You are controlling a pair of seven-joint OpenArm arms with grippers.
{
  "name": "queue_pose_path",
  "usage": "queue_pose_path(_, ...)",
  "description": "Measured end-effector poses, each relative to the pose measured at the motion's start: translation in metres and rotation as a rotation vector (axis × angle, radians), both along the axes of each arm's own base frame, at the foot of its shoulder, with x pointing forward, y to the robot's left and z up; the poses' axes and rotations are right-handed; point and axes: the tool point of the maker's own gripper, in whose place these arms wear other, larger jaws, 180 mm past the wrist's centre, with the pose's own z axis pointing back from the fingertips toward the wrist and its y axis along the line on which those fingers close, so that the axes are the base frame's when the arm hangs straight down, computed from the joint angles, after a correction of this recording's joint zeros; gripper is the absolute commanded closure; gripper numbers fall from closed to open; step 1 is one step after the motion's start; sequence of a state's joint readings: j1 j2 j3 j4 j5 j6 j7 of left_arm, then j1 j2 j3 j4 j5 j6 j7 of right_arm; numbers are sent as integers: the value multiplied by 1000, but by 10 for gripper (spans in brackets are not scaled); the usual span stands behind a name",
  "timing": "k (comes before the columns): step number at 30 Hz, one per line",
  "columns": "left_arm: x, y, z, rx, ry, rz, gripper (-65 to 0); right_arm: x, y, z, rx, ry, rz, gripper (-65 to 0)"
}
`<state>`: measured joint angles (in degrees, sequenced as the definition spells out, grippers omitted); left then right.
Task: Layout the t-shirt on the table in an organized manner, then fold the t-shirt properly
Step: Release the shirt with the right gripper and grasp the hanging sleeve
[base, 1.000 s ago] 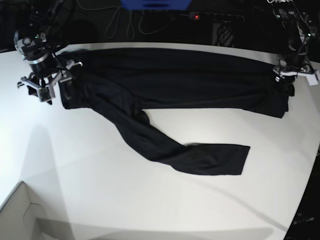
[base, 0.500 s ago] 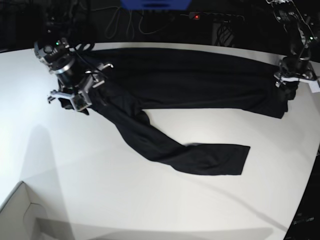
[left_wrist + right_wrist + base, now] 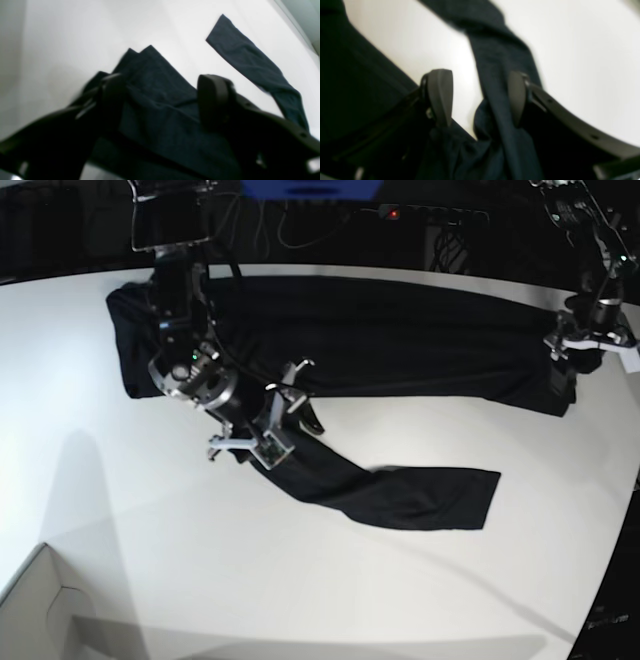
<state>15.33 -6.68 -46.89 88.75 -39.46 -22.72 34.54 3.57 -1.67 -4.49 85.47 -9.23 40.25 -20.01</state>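
Right arm [image 3: 265, 425] now mid-table [image 3: 150, 560], over one t-shirt [image 3: 400, 340]; two arms.

A white table [image 3: 330, 580] with a curved edge carries a black t-shirt [image 3: 400, 340], stretched in a long band from nine to three o'clock across its far half. One sleeve [image 3: 400, 495] trails toward five o'clock, flat on the bare middle.

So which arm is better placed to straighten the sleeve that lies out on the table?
The right gripper: it hangs open over the t-shirt where that sleeve begins. The left gripper is at the far end.
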Motion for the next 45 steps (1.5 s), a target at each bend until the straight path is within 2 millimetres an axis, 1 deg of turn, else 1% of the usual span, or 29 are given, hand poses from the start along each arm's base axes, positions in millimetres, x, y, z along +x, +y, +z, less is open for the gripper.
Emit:
queue_pose_path(3, -6, 1, 1, 13, 7, -2, -489, 11, 9, -17, -22, 48, 36, -352)
queue_pose_path(6, -6, 1, 1, 14, 11, 0, -489, 20, 20, -27, -32, 81, 72, -352)
queue_pose_path(9, -10, 1, 0, 17, 18, -4, -490, 27, 27, -32, -37, 99, 96, -350)
queue_pose_path(12, -14, 1, -4, 18, 32, -4, -490, 31, 29, -37, -46, 117, 107, -348)
queue_pose_path(15, -12, 1, -2, 18, 24, -4, -489, 34, 28, -44, -51, 143, 107, -348)
queue_pose_path(18, -11, 1, -2, 18, 24, -4, -489, 38, 33, -43, 0, 120, 111, -348)
queue_pose_path(20, -12, 1, -2, 18, 27, -4, -489, 37, 35, -45, 28, 116, 112, -348)
queue_pose_path(22, -12, 1, -2, 19, 25, -4, -488, 35, 34, -47, 25, 121, 111, -348)
queue_pose_path(27, -12, 1, -2, 18, 25, -4, -488, 37, 31, -47, 24, 117, 109, -347)
queue_pose_path(30, -12, 1, -2, 18, 26, -5, -488, 35, 32, -57, 44, 148, 106, -346)
queue_pose_path(32, -12, 1, -2, 18, 26, -4, -488, 38, 32, -58, 48, 156, 104, -339)
queue_pose_path(34, -13, 1, -4, 16, 29, -3, -488, 39, 31, -60, 45, 162, 103, -300)
queue_pose_path(36, -13, 1, -4, 15, 29, -3, -488, 39, 31, -60, 48, 163, 102, -242)
queue_pose_path(41, -16, 1, -6, 15, 39, -3, -487, 38, 31, -61, 48, 166, 102, -44)
queue_pose_path(42, -16, 1, -6, 15, 40, -3, -487, 38, 31, -61, 47, 167, 103, -15)
queue_pose_path(43, -16, 1, -6, 15, 40, -3, -487, 38, 31, -61, 47, 167, 102, 0)
queue_pose_path(45, -16, 1, -6, 15, 39, -3, -487, 38, 31, -60, 40, 163, 104, 0)
